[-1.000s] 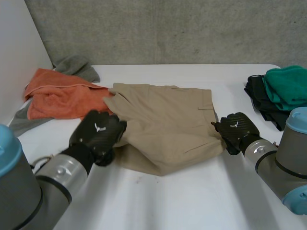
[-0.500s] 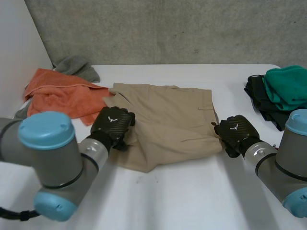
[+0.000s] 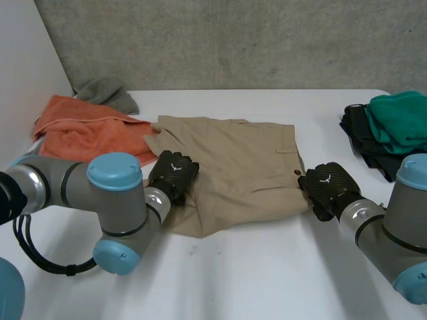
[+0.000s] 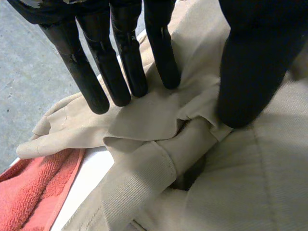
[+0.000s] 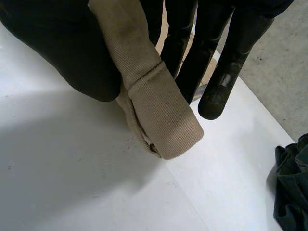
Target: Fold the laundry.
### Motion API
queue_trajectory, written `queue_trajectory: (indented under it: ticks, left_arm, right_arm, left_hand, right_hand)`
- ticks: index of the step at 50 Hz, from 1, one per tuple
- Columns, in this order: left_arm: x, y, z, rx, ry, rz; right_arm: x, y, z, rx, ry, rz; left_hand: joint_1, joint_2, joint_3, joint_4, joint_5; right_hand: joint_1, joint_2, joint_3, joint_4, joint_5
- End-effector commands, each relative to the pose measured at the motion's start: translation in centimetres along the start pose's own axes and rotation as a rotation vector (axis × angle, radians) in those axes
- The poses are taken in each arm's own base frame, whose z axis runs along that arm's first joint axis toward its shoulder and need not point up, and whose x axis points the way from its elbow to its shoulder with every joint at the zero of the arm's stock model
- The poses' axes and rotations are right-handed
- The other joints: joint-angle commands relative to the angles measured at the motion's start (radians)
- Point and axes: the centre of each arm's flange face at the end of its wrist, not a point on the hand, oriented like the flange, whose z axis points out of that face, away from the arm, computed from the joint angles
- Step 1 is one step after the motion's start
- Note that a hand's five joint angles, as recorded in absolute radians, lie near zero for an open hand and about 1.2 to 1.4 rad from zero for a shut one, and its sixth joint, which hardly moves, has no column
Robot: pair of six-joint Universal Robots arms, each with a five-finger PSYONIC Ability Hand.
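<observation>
The head camera sits high, behind and between the two arms [image 3: 67, 187]. It looks down and forward across the white table [image 3: 267, 267] to the grey wall [image 3: 233, 40], far enough back to take in much of the tabletop. The left wrist camera looks along the left hand [image 4: 122, 57] from very near, onto the edge of the tan shorts [image 4: 144, 159] beside the orange towel [image 4: 33, 192], a patch the head view shares. The right wrist camera looks just as closely along the right hand [image 5: 211, 53] at the shorts' opposite corner, and shares the dark clothes [image 5: 291, 187] with the head view.
</observation>
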Motion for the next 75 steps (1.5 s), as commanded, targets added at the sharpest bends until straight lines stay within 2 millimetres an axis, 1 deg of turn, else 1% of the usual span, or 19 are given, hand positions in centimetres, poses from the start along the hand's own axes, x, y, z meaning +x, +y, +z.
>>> queue_trajectory:
  ticks: [1,4,7,9,10,14,18,19,24,31,36,41,43,50,54,59,63,69,75]
  left_arm:
    - [0.1,0.3,0.3,0.0,0.003,0.021]
    - [-0.1,0.1,0.1,0.001,0.001,0.018]
    - [0.1,0.0,-0.4,-0.005,0.007,0.016]
    - [-0.5,-1.1,-1.1,0.011,-0.003,0.01]
    - [-1.4,-2.6,-2.0,0.044,-0.021,-0.001]
    - [-2.7,-5.0,-4.6,0.093,-0.04,-0.044]
    - [-3.5,-6.2,-6.7,0.111,-0.046,-0.078]
    - [-4.1,-6.8,-8.1,0.116,-0.047,-0.093]
    - [-4.9,-6.8,-11.1,0.084,-0.011,-0.119]
    - [-3.8,-5.8,-16.5,-0.087,0.101,-0.146]
    - [-3.3,-5.6,-20.3,-0.185,0.142,-0.153]
    - [-2.9,-5.7,-24.0,-0.242,0.17,-0.153]
    - [-2.9,-5.9,-24.7,-0.22,0.166,-0.152]
    - [-3.6,-6.8,-23.6,-0.086,0.1,-0.147]
    - [-4.2,-7.0,-21.6,-0.043,0.064,-0.141]
    - [-5.3,-6.7,-18.4,-0.073,0.042,-0.171]
    - [-5.9,-7.0,-17.2,-0.075,0.036,-0.184]
    - [-6.4,-6.5,-15.4,-0.099,0.028,-0.183]
    - [-7.0,-6.2,-11.9,-0.123,0.017,-0.178]
  right_arm:
    - [-0.1,0.2,0.1,-0.003,-0.002,-0.001]
    - [-0.1,0.2,0.1,-0.002,-0.001,-0.001]
    - [-0.1,0.2,0.2,-0.005,0.002,-0.006]
    - [0.1,0.1,0.2,-0.004,0.009,-0.007]
    - [0.2,0.0,0.2,-0.003,0.011,-0.007]
    - [0.4,-0.4,0.2,0.004,0.016,-0.01]
    - [0.5,-0.6,0.1,0.008,0.016,-0.016]
    - [0.6,-0.8,0.0,0.008,0.016,-0.018]
    - [1.4,-2.4,-1.8,-0.007,0.006,-0.037]
    - [1.7,-3.7,-4.6,-0.072,-0.049,-0.07]
    - [1.4,-4.7,-7.7,-0.117,-0.105,-0.136]
    - [0.9,-4.5,-10.0,-0.162,-0.147,-0.222]
    - [0.5,-4.3,-10.7,-0.172,-0.16,-0.243]
    - [0.1,-4.4,-10.7,-0.133,-0.145,-0.256]
    - [0.6,-4.6,-9.4,-0.099,-0.096,-0.262]
    - [0.8,-3.6,-6.9,-0.135,-0.095,-0.259]
    - [1.2,-3.0,-5.7,-0.173,-0.074,-0.258]
    - [1.4,-3.5,-5.4,-0.163,-0.047,-0.271]
    - [1.5,-5.6,-4.0,-0.04,0.018,-0.312]
  left_hand:
    - [0.421,0.432,0.433,0.431,0.436]
    - [0.679,0.691,0.691,0.69,0.694]
    - [0.688,0.7,0.7,0.699,0.703]
    - [0.688,0.7,0.7,0.699,0.703]
    - [0.688,0.7,0.7,0.699,0.703]
    - [0.688,0.7,0.7,0.699,0.703]
    - [0.688,0.7,0.7,0.699,0.703]
    - [0.688,0.7,0.7,0.699,0.703]
    - [0.688,0.7,0.7,0.699,0.703]
    - [0.688,0.7,0.7,0.699,0.703]
    - [0.688,0.7,0.7,0.699,0.703]
    - [0.688,0.7,0.7,0.699,0.703]
    - [0.688,0.7,0.7,0.699,0.703]
    - [0.688,0.7,0.7,0.699,0.703]
    - [0.688,0.7,0.7,0.699,0.703]
    - [0.688,0.7,0.7,0.699,0.703]
    - [0.688,0.7,0.7,0.699,0.703]
    - [0.688,0.7,0.7,0.699,0.703]
    - [0.688,0.7,0.7,0.699,0.703]
  right_hand:
    - [0.404,0.218,0.212,0.203,0.229]
    - [0.404,0.218,0.212,0.203,0.229]
    - [0.404,0.218,0.212,0.203,0.229]
    - [0.404,0.218,0.212,0.203,0.229]
    - [0.404,0.218,0.212,0.203,0.229]
    - [0.404,0.218,0.212,0.203,0.229]
    - [0.404,0.218,0.212,0.203,0.229]
    - [0.404,0.218,0.212,0.203,0.229]
    - [0.404,0.218,0.212,0.203,0.229]
    - [0.404,0.218,0.212,0.203,0.229]
    - [0.404,0.218,0.212,0.203,0.229]
    - [0.404,0.218,0.212,0.203,0.229]
    - [0.404,0.218,0.212,0.203,0.229]
    - [0.404,0.218,0.212,0.203,0.229]
    - [0.404,0.218,0.212,0.203,0.229]
    - [0.404,0.218,0.212,0.203,0.229]
    - [0.404,0.218,0.212,0.203,0.229]
    - [0.404,0.218,0.212,0.203,0.229]
    - [0.404,0.218,0.212,0.203,0.229]
